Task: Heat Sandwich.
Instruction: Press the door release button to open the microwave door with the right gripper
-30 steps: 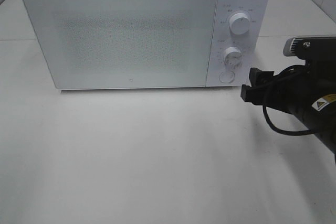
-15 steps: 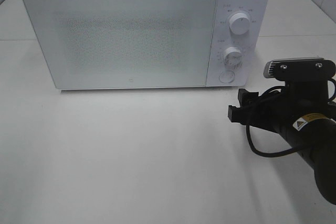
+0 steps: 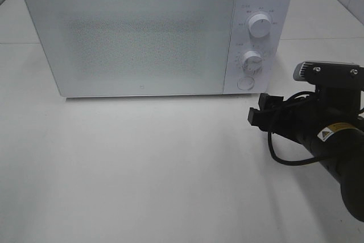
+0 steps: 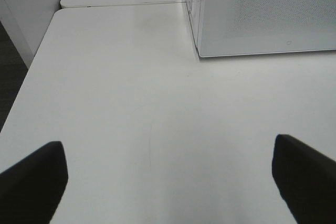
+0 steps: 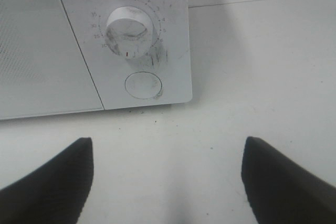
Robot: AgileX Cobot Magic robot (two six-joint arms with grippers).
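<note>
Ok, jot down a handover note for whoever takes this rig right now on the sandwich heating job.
Left pincer: open, empty, above bare table near a front corner of the microwave.
Right pincer: open, empty, low in front of the control panel, facing the round button.
Sandwich: not visible in any view; the door is shut and its front hides the inside.
Done: cannot tell whether it is loaded.
Left: probably check inside, then start heating.
</note>
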